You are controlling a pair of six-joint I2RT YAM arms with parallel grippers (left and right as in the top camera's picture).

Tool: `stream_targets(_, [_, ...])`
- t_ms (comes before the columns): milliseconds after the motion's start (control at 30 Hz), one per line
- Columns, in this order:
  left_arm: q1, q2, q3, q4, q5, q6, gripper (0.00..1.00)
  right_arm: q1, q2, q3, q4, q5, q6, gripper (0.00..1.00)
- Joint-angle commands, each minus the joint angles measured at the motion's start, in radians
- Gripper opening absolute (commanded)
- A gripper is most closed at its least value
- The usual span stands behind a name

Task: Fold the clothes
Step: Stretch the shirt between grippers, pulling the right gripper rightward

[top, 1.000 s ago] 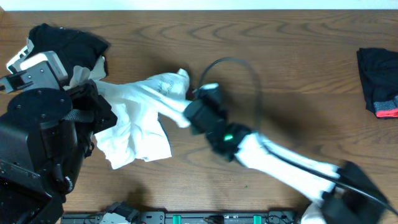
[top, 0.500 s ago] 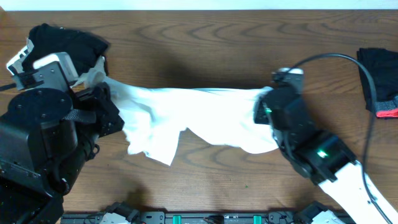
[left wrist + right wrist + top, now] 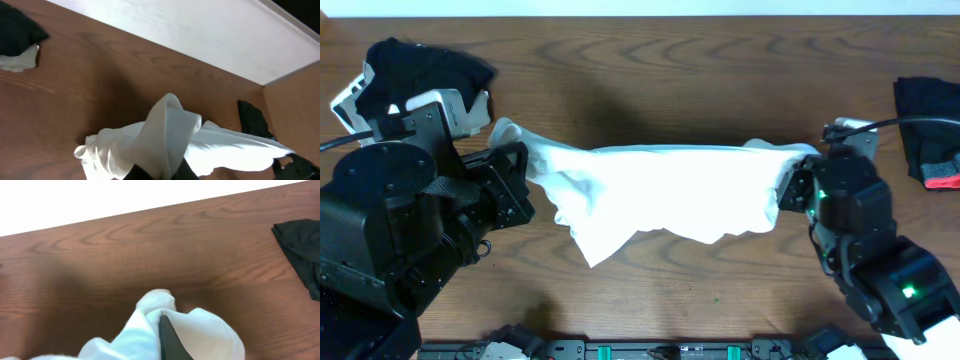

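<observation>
Between our arms we hold the shirt [image 3: 660, 190] stretched, left gripper [image 3: 513, 163] and right gripper [image 3: 788, 188] each clamped on an end; next, we judge, lay it flat.

Light comes evenly from above, bright and soft, across my counter [image 3: 670, 60]. The white T-shirt [image 3: 660, 185] is nearly blown out overhead, its folds faint, and it drops a diffuse shadow on the wood beside it. In my right wrist view the strip beyond the counter burns to pure white. The black garment [image 3: 420, 65] by my left arm loses detail in darkness. Slight motion smear on my right arm overhead; other edges are crisp.
</observation>
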Motion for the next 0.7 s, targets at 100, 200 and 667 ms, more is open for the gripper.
stream_targets(100, [0.0,0.0,0.064,-0.02,0.004,0.013,0.06,-0.045,0.027,0.157,-0.116,-0.008,-0.045,0.01])
stream_targets(200, [0.001,0.0,0.129,-0.091,0.003,0.013,0.06,-0.045,0.034,0.232,-0.194,-0.024,-0.044,0.02])
stream_targets(667, [0.001,0.003,0.251,-0.248,0.002,-0.01,0.06,-0.045,0.034,0.353,-0.349,-0.163,-0.009,0.02])
